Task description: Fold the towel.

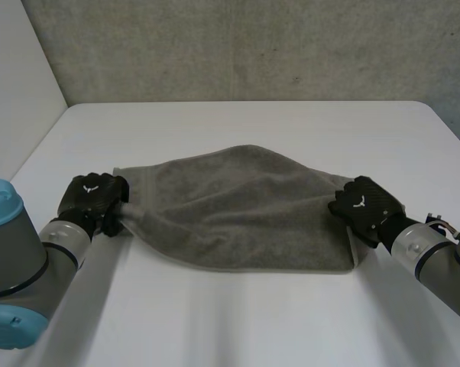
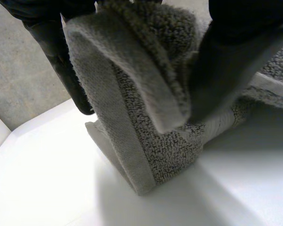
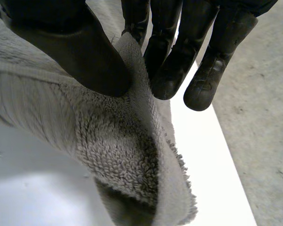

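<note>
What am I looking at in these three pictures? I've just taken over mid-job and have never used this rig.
It is a robot with two arms at a white table, each arm ending in a black hand. The wide picture comes from a camera between and behind the arms, looking down. The other two come from cameras on the wrists, each looking along its own palm. A grey towel lies spread on the table. The left hand pinches its left end and the right hand its right end. In each wrist view the cloth sits between thumb and fingers.
</note>
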Robot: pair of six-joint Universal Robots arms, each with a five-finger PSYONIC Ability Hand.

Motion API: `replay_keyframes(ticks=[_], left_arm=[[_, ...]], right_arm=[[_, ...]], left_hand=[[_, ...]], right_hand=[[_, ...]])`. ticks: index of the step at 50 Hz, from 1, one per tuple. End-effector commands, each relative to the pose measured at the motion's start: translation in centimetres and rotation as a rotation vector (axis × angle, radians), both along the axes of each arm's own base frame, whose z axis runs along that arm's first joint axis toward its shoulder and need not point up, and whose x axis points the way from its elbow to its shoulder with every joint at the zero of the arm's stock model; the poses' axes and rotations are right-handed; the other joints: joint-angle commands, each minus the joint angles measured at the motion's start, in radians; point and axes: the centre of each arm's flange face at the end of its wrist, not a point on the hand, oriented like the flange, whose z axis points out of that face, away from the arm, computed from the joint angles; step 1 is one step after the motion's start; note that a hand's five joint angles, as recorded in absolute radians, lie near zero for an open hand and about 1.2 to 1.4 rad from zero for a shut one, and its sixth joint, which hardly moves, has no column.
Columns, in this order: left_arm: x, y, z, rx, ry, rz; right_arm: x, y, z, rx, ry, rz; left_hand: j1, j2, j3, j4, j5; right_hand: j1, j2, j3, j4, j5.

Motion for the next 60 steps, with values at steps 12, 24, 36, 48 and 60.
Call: replay_keyframes(ticks=[12,24,36,48,60], left_arm=[[-1.3,1.2,-1.1,-0.287,-0.305,-0.199],[-1.6,1.9,-1.5,-0.297,-0.315,-0.240],[-2.2,2.8,-1.8,-0.335,-0.290,-0.327],[-2.6,3.4,-1.9,-0.332,-0.285,-0.358],[-3.0,4.2,-2.3,-0.318,-0.265,-0.439]], right_arm=[[-3.1,-3.5,2.1,0.015,-0.314,-0.383],[-4.5,-4.4,2.4,0.032,-0.392,-0.487],[-5.4,-5.0,2.9,0.046,-0.472,-0.541],[-8.0,-6.3,3.6,0.042,-0.592,-0.659],[-9.9,-7.4,4.1,0.041,-0.668,-0.714]], left_hand=[[-0.303,-0.315,-0.318,-0.313,-0.490],[-0.345,-0.356,-0.359,-0.354,-0.531],[-0.348,-0.359,-0.362,-0.357,-0.534],[-0.336,-0.347,-0.351,-0.345,-0.522],[-0.116,-0.128,-0.131,-0.126,-0.303]], right_hand=[[0.074,0.092,0.072,0.063,0.062],[0.074,0.092,0.072,0.063,0.062],[0.074,0.092,0.072,0.063,0.062],[0.074,0.092,0.072,0.063,0.062],[0.074,0.092,0.072,0.063,0.062]])
